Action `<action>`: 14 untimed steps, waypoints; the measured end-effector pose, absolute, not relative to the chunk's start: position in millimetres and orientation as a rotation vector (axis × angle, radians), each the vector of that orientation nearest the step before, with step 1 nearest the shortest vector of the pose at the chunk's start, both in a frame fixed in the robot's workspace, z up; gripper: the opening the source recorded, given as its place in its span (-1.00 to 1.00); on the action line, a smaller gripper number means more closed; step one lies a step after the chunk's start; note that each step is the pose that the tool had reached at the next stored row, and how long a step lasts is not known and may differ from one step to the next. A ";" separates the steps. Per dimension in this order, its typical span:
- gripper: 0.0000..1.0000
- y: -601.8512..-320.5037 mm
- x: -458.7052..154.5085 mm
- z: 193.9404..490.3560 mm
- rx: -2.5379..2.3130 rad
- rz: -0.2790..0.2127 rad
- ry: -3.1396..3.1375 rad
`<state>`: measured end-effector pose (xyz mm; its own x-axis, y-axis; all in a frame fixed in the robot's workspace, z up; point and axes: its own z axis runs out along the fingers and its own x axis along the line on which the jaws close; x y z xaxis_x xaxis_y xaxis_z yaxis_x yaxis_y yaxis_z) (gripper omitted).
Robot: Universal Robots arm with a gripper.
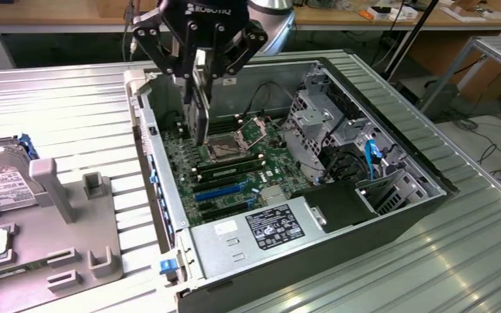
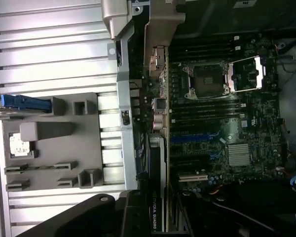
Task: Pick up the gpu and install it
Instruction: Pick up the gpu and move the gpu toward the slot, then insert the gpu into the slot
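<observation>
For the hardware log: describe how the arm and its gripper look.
The gripper is black, with white ROBOTIQ lettering on its body and jointed, linked black fingers. The arm's wrist is rounded and silver-grey.

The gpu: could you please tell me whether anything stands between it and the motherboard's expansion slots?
Nothing visible does. The gripper holds the gpu upright above the motherboard, and the blue slot looks bare.

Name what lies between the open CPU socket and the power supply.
In the exterior view: memory slots, a blue slot and a small silver heatsink.
</observation>
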<state>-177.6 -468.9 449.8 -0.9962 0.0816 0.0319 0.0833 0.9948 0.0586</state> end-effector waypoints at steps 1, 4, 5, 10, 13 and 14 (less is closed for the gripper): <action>-0.46 -467.6 -160.8 449.8 -0.129 -0.093 -3.108; -0.46 -463.6 -117.1 449.8 -0.129 -0.093 -3.108; -0.46 -462.4 -99.3 449.8 -0.129 -0.093 -3.108; -0.46 -460.4 -68.2 449.8 -0.126 -0.093 -3.108; -0.46 -460.4 -68.2 449.8 -0.126 -0.093 -3.108; -0.46 -460.4 -68.2 449.8 -0.126 -0.093 -3.108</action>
